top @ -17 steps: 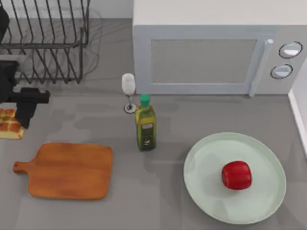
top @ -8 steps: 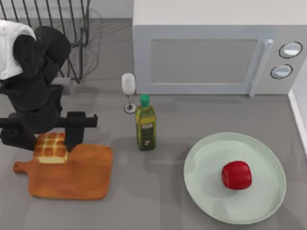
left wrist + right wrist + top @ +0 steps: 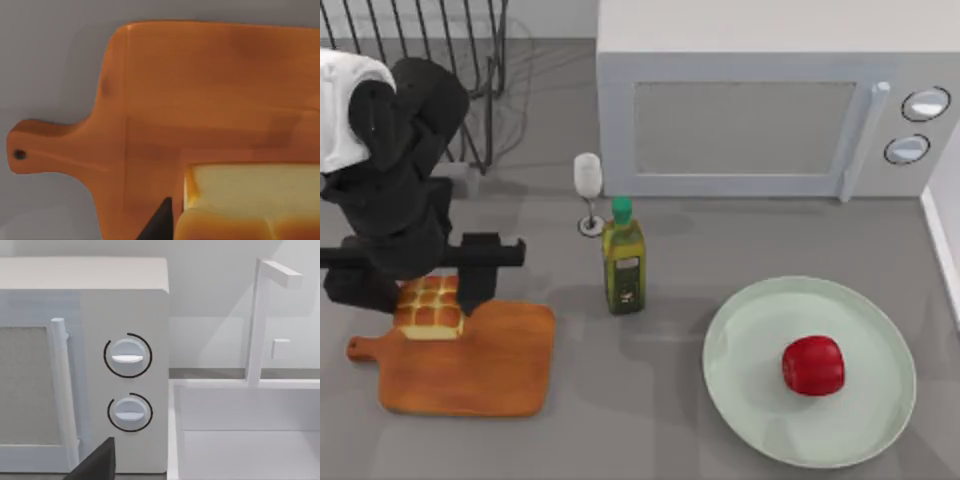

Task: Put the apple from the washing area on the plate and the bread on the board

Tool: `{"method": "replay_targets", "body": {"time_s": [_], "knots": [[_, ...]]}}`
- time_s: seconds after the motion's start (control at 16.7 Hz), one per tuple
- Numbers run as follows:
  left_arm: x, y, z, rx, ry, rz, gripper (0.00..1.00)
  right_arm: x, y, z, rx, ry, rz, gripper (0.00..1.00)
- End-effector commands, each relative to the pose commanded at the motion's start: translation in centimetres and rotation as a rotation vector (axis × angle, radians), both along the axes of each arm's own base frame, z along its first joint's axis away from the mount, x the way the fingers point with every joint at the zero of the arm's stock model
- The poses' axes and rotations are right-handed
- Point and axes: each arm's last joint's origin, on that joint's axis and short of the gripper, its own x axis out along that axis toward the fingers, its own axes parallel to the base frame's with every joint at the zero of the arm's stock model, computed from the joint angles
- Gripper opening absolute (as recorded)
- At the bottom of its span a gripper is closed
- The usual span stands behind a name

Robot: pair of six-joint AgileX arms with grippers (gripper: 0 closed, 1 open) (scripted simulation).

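Bread (image 3: 428,309) sits clamped in the left gripper (image 3: 425,300), over the cutting board's (image 3: 470,365) handle-side corner directly beneath. Better to carry it inward toward the board's middle, lower flat, then release.

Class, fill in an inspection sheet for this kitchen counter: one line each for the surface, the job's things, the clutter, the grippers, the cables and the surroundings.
Surface: grey counter, flat.
Job's things: apple lies on the plate, right of the plate's middle. Bread sits at the far left corner of the board, which lies at the left.
Clutter: green-capped oil bottle upright mid-counter; wine glass just behind it.
Grippers: left gripper straddles the bread, fingers on either side. Right gripper faces the microwave's dials.
Cables: nothing seen.
Surroundings: microwave at the back; wire dish rack at back left; white sink with tap beside the microwave.
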Motion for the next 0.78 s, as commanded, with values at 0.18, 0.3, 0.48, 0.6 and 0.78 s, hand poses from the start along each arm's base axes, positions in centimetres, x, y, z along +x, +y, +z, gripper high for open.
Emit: {"method": "replay_targets", "body": {"time_s": [0.18, 0.3, 0.48, 0.6, 0.78], "knots": [[0.1, -0.1, -0.7, -0.005, -0.015, 0.0, 0.0, 0.0, 0.0, 0.0, 0.0, 0.0, 0.0, 1.0], [0.1, -0.1, -1.3, -0.007, -0.021, 0.0, 0.0, 0.0, 0.0, 0.0, 0.0, 0.0, 0.0, 1.0], [0.0, -0.1, -2.4, -0.005, -0.017, -0.001, 0.0, 0.0, 0.0, 0.0, 0.0, 0.0, 0.0, 1.0], [-0.1, -0.1, -3.2, 0.0, -0.003, -0.001, 0.0, 0.0, 0.0, 0.0, 0.0, 0.0, 0.0, 1.0], [-0.3, 0.0, -3.8, 0.005, 0.014, -0.001, 0.0, 0.0, 0.0, 0.0, 0.0, 0.0, 0.0, 1.0]]}}
